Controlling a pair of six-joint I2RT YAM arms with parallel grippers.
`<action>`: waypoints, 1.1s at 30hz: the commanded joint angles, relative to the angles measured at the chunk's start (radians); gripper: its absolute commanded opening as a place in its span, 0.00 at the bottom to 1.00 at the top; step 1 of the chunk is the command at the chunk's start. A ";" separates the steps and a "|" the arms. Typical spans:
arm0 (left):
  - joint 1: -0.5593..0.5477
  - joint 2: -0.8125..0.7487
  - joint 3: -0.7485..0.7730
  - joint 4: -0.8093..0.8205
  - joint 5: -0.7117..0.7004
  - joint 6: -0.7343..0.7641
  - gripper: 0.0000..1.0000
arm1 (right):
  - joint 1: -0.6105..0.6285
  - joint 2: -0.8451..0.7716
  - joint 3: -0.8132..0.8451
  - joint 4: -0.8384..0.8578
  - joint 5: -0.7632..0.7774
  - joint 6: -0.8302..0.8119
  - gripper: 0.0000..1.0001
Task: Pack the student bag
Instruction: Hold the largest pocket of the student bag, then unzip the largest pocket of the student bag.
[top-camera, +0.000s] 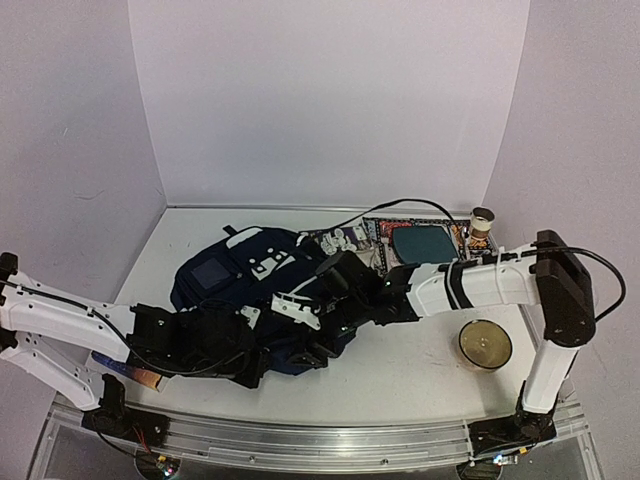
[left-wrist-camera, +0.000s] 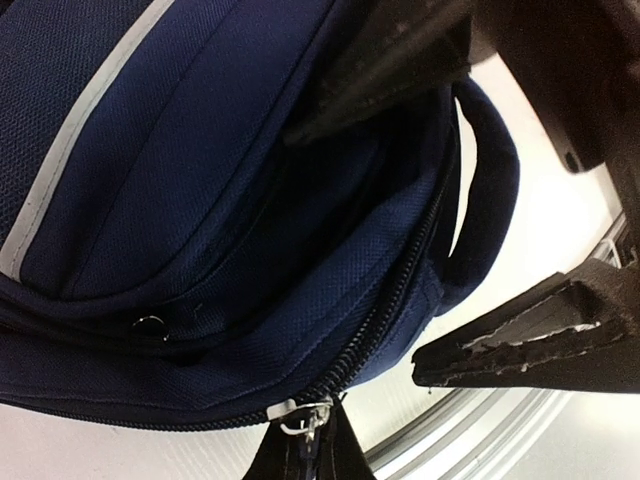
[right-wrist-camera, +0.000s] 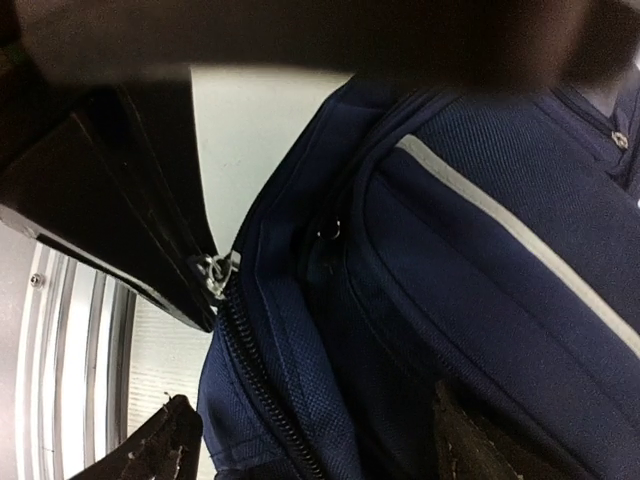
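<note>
The student bag (top-camera: 240, 275), navy with white trim, lies flat on the table left of centre. In the left wrist view its navy cloth (left-wrist-camera: 200, 200) fills the frame, and my left gripper (left-wrist-camera: 310, 430) is shut on the metal zipper pull (left-wrist-camera: 305, 412) at the end of the black zipper. From above, the left gripper (top-camera: 257, 365) is at the bag's near edge. My right gripper (right-wrist-camera: 312, 395) is open. Its fingers (right-wrist-camera: 160, 445) stand either side of the bag's zippered edge (right-wrist-camera: 270, 380), close beside the left gripper (right-wrist-camera: 150, 230). The bag's inside is hidden.
A patterned mat with a dark teal pouch (top-camera: 420, 243) lies behind the right arm, and a small jar (top-camera: 482, 225) stands at its right end. A round gold tin (top-camera: 485, 343) sits near the right arm's base. A flat orange and blue item (top-camera: 135, 372) lies under the left arm.
</note>
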 joint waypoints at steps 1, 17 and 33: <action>-0.006 -0.038 0.101 0.021 0.007 0.067 0.00 | 0.008 0.052 0.072 -0.014 -0.042 -0.023 0.78; 0.109 -0.147 0.022 -0.234 -0.147 -0.070 0.00 | -0.015 -0.128 0.001 -0.098 -0.029 -0.050 0.00; 0.328 -0.225 -0.130 -0.498 -0.213 -0.454 0.00 | -0.100 -0.339 -0.060 -0.154 -0.134 -0.059 0.00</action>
